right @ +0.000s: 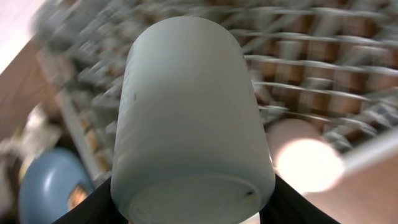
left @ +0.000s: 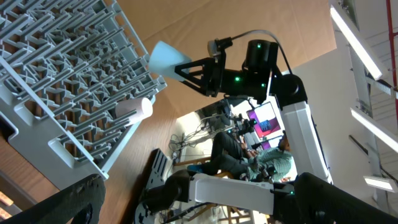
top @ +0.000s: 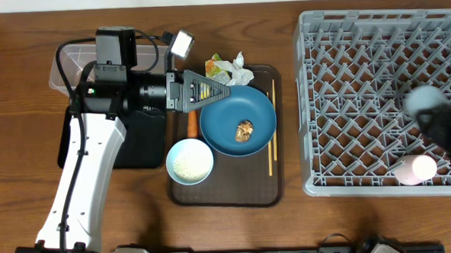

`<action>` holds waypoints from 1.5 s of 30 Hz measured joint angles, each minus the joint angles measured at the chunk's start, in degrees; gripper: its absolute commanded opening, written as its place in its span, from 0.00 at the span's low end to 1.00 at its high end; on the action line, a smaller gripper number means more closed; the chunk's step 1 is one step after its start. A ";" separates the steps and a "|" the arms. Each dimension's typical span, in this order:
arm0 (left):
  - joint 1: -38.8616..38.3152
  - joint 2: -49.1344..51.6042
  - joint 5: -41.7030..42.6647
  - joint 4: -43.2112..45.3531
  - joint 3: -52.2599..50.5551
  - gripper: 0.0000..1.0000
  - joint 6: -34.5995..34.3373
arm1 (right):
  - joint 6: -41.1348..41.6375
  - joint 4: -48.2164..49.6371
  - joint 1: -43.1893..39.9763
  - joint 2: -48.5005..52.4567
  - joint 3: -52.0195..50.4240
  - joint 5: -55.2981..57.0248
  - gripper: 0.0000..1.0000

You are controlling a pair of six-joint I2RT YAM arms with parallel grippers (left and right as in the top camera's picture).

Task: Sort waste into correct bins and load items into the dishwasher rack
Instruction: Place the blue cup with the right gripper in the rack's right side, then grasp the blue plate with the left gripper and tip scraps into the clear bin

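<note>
Pale cup [right: 193,118] | gripped by right tool [left: 183,70] above rack [top: 308,100] | left tool [top: 220,88] wide apart near blue dish [top: 223,117]

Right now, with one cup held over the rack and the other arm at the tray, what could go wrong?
1. The right gripper holds the pale blue cup over the rack, near the pink cup lying on its side; a release might knock that one or topple.
2. The open left gripper hovers by the blue dish, which still carries the food lump; lifting it now could take waste into the rack.
</note>
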 measured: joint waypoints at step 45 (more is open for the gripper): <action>-6.99 -0.07 -25.51 -3.85 0.00 0.95 -0.17 | -6.75 -1.92 -11.37 8.87 11.52 -11.13 0.99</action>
